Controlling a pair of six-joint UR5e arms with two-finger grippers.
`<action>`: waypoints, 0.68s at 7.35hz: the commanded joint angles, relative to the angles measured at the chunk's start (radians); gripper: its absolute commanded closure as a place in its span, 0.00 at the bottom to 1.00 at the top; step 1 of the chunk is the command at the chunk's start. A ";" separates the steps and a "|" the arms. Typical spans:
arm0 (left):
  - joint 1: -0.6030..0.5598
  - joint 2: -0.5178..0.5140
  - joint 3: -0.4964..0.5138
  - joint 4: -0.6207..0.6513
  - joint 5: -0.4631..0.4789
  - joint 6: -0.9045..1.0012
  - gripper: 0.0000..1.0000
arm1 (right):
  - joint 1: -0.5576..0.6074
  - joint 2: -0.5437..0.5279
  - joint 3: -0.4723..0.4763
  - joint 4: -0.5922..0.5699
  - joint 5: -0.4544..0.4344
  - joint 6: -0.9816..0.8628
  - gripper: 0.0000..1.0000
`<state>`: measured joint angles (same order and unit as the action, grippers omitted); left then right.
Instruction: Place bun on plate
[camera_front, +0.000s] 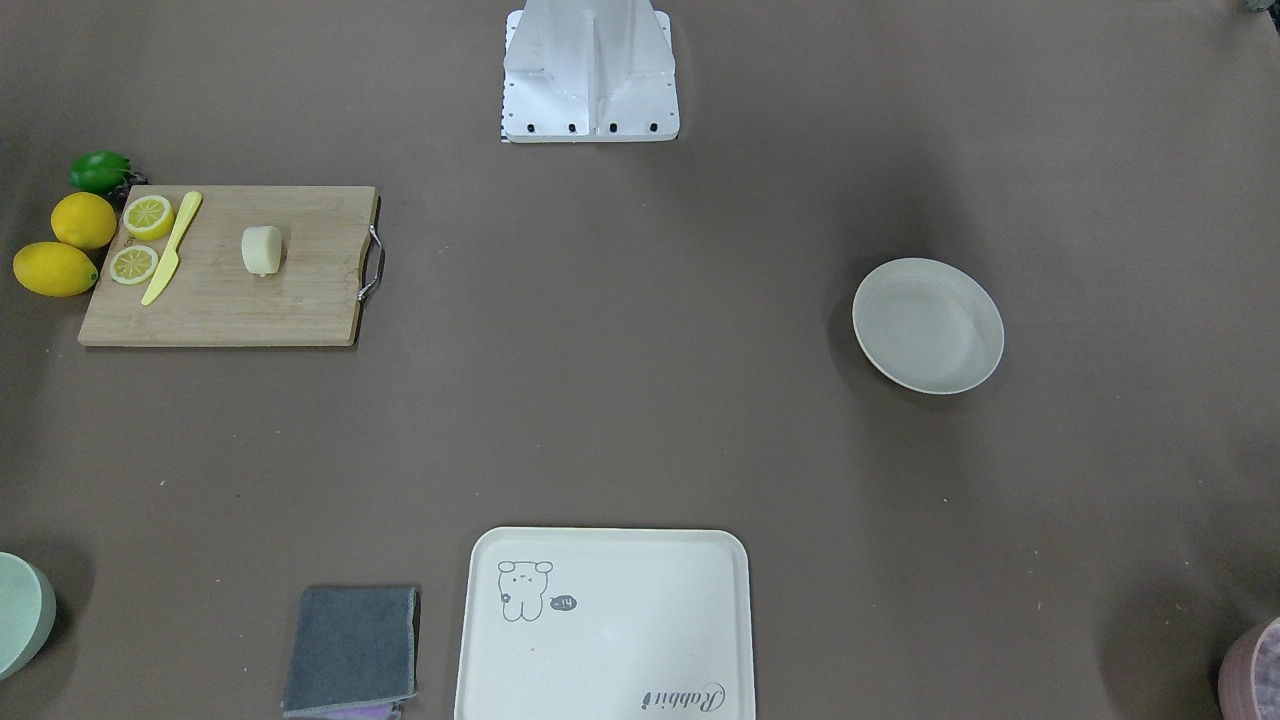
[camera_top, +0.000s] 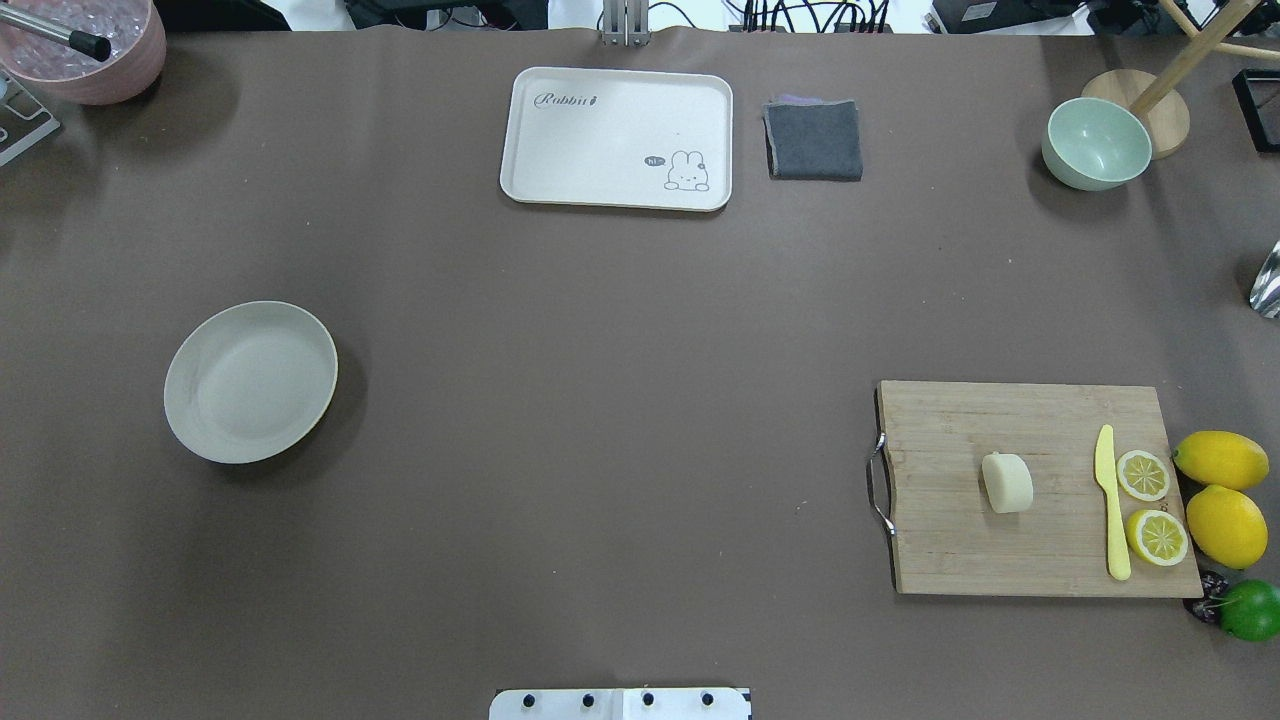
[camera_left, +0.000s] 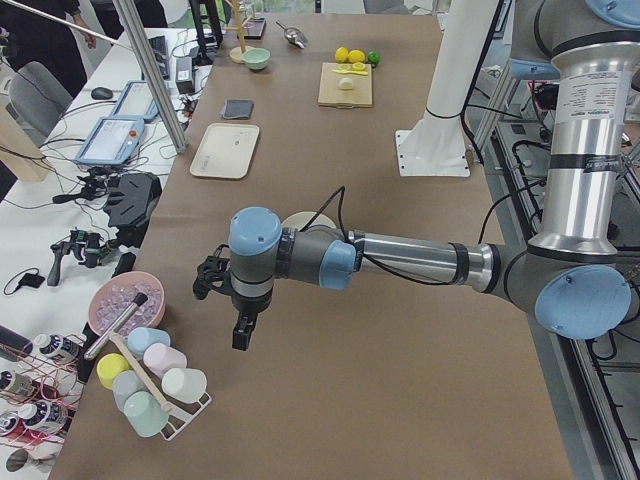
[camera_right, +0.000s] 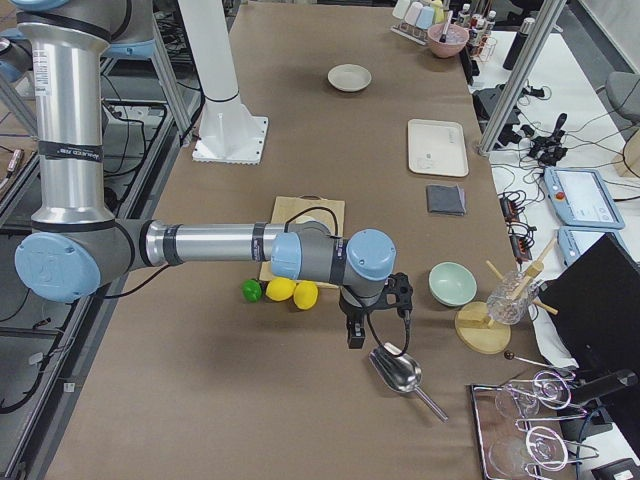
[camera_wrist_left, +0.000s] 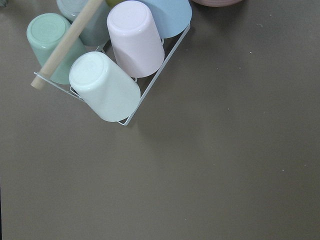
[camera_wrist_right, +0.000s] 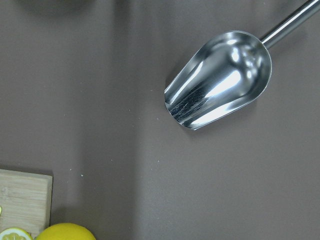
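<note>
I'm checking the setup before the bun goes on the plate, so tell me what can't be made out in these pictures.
Left pincer: seen only in the left side view; open or shut cannot be told.
Right pincer: seen only in the right side view; same.
Plate: left side view, mostly behind the left arm.
Dark thing beside the green fruit: overhead view, too small to name.

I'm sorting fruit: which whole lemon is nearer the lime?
The lemon closer to the robot's base, just beyond the lime; the other lemon sits farther away.
</note>
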<state>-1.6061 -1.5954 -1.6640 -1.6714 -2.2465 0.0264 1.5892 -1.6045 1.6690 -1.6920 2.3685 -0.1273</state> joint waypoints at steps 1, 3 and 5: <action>0.000 0.000 -0.005 -0.001 0.001 0.000 0.02 | 0.000 0.000 -0.002 0.000 0.000 0.000 0.00; 0.000 0.005 -0.003 -0.002 0.001 0.000 0.02 | 0.000 0.000 -0.002 0.000 0.000 0.000 0.00; 0.000 0.006 -0.003 -0.002 0.001 0.000 0.02 | 0.000 0.000 0.001 0.000 0.000 0.000 0.00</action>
<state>-1.6061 -1.5902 -1.6677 -1.6734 -2.2457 0.0261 1.5892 -1.6045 1.6681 -1.6920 2.3685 -0.1273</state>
